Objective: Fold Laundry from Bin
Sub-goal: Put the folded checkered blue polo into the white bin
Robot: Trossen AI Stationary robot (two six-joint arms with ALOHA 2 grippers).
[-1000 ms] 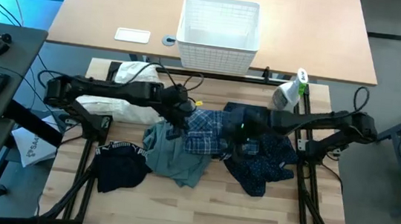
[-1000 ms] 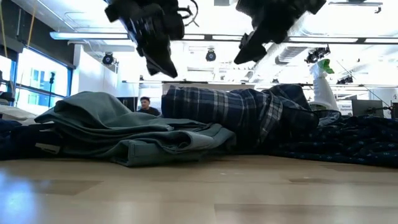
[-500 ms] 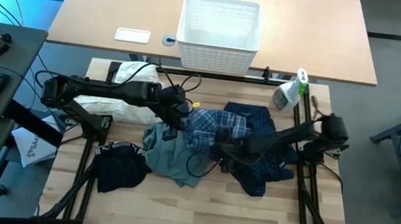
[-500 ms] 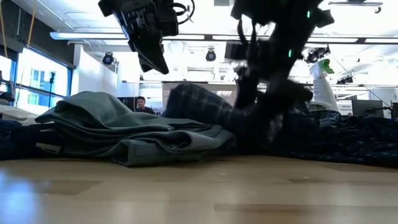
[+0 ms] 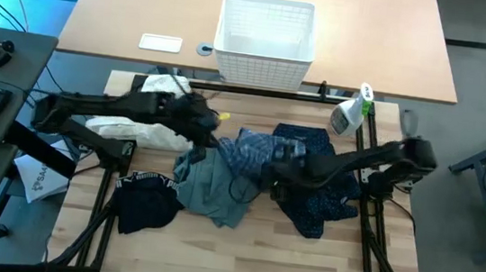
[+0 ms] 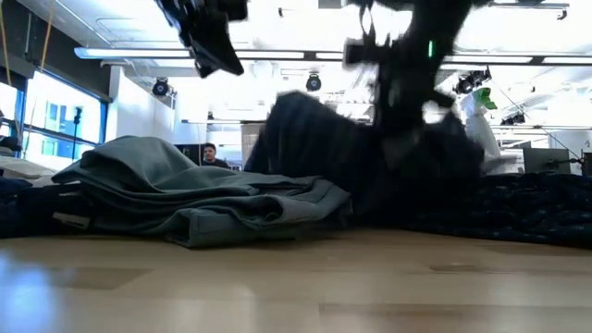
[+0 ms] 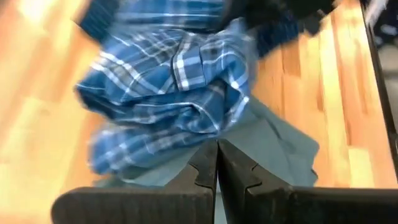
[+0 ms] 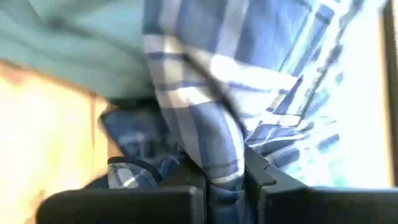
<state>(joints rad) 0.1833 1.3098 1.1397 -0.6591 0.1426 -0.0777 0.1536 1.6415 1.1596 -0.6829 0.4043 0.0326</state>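
The plaid shirt (image 5: pixel 255 148) lies bunched at the middle of the worktop (image 5: pixel 239 262), on the near side of the white basket (image 5: pixel 267 32), which stands on a separate table behind. The right hand (image 5: pixel 269 164) is down at the shirt's edge nearest the dotted trousers (image 5: pixel 322 203); in the right wrist view a fold of plaid cloth (image 8: pixel 214 149) is pinched between its two fingers (image 8: pixel 186 171), which stand nearly together on it. In the low view the shirt (image 6: pixel 314 148) rises in a peak to the left of that hand.

The left hand (image 5: pixel 201 124) hangs above the worktop just beside the shirt, on the side away from the trousers. Its fingers (image 7: pixel 202 168) are pressed together with nothing between them; the shirt (image 7: pixel 174 87) lies beyond its tips, apart from them.

The grey-green top (image 5: pixel 211 182) lies against the shirt, partly under it. The black piece (image 5: pixel 141 202) lies beyond the top, farther from the shirt. The white cloth (image 5: pixel 130 130) lies under the left arm.
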